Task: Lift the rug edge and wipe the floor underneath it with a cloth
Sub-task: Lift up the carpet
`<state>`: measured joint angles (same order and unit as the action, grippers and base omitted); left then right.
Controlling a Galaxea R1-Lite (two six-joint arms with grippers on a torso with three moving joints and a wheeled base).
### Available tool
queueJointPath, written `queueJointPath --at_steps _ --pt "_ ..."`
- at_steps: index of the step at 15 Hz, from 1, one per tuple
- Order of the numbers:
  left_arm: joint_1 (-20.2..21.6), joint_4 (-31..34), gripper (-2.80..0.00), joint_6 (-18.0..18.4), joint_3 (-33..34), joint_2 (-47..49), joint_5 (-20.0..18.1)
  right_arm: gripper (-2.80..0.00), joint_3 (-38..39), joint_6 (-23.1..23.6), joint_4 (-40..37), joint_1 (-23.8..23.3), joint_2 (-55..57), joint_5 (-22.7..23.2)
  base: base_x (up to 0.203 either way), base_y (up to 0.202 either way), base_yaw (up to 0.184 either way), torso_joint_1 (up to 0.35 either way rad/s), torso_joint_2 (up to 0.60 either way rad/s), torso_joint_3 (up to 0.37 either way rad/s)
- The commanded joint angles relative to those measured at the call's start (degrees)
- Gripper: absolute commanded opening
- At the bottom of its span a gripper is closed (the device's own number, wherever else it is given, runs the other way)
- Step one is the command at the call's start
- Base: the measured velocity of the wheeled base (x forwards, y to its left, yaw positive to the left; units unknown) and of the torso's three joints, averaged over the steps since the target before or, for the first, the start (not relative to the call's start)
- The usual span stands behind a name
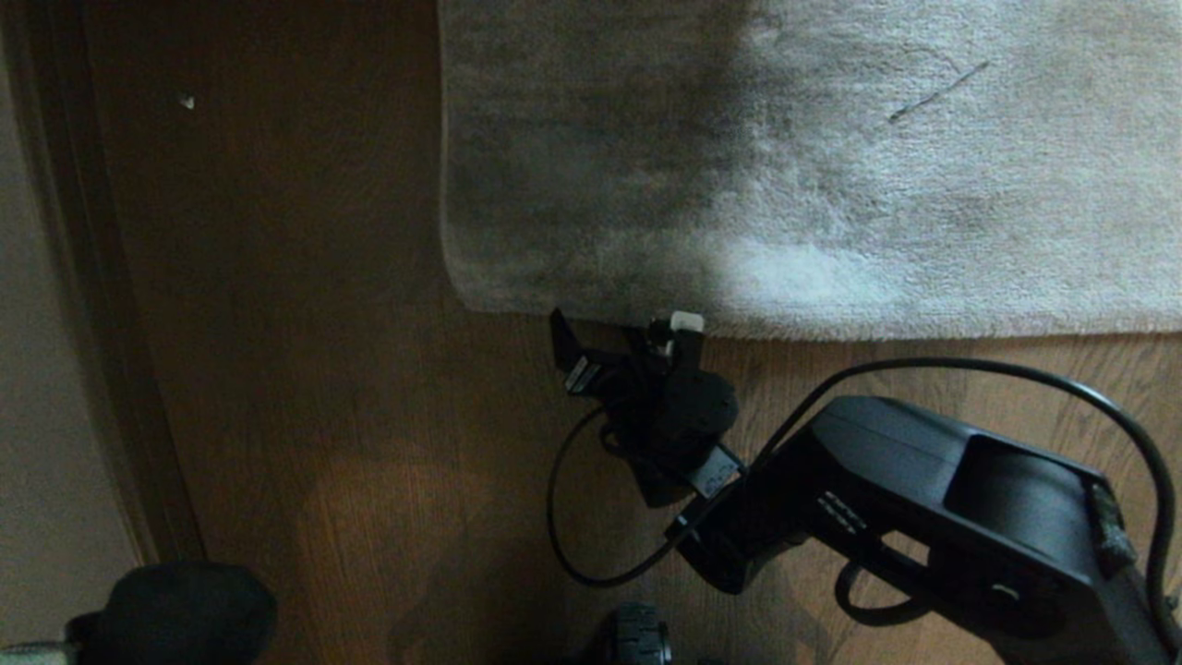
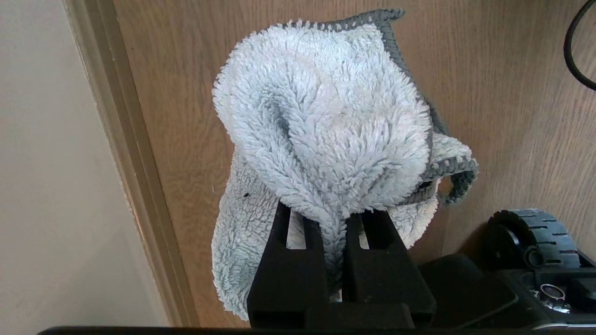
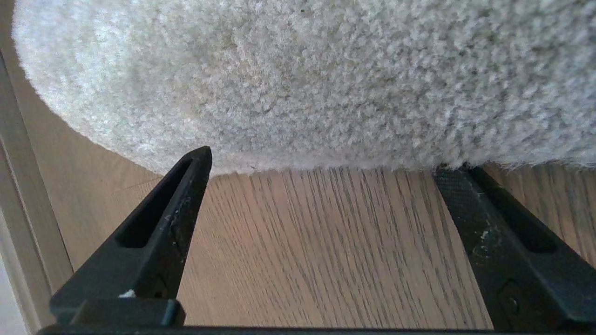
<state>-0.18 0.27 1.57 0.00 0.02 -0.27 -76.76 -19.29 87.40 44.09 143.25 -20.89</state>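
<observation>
The rug edge [image 1: 831, 328] runs across the head view, and its rounded corner [image 1: 462, 291] lies on the brown wood-grain floor [image 1: 323, 416]. My right gripper [image 1: 621, 325] is open, low over the floor, with both fingertips at the border near that corner. In the right wrist view the rug edge [image 3: 298, 163] lies flat between the spread fingers [image 3: 186, 186], and nothing is held. The cloth [image 2: 326, 121], a fluffy pale grey-white rag with a darker hem, hangs bunched from my left gripper [image 2: 333, 218], which is shut on it at my left side above the floor [image 2: 186, 116].
A wall and skirting board [image 1: 55, 323] run along the left. A black cable [image 1: 923, 365] loops over my right arm. The base's wheel [image 2: 526, 232] sits beside the cloth. A small pale speck [image 1: 187, 102] lies on the floor left of the rug.
</observation>
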Motion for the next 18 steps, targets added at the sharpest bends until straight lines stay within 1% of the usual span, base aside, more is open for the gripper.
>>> queueJointPath --at_steps 1,5,8,10,12,18 --pt "-0.03 0.0 -2.8 0.01 0.0 -0.02 0.0 0.0 -0.05 -0.14 2.55 -0.06 -0.46 -0.16 0.0 0.0 0.0 0.0 0.0 0.0" --pt "0.01 0.0 -2.8 0.01 0.0 -0.02 0.0 0.0 0.04 -0.05 2.55 -0.06 -1.68 -0.11 0.0 0.0 0.0 0.0 0.0 0.0" --pt "0.01 0.0 -2.8 0.01 0.0 -0.02 0.0 0.0 0.12 1.87 2.55 0.04 -3.26 0.25 0.0 0.0 0.0 0.0 0.0 0.0" --pt "0.01 0.0 -2.8 0.01 0.0 -0.02 0.0 0.0 0.55 2.48 2.55 0.15 -4.71 1.86 0.0 0.0 0.0 0.0 0.0 0.0" --pt "0.01 0.0 -2.8 0.01 0.0 -0.02 0.0 0.0 0.83 3.16 2.55 0.54 -5.68 2.0 0.0 0.0 0.0 0.0 0.0 0.0" --pt "0.01 0.0 -2.8 0.01 0.0 -0.02 0.0 0.0 2.67 3.29 2.55 4.86 -8.06 1.91 0.0 0.0 0.0 0.0 0.0 0.0"
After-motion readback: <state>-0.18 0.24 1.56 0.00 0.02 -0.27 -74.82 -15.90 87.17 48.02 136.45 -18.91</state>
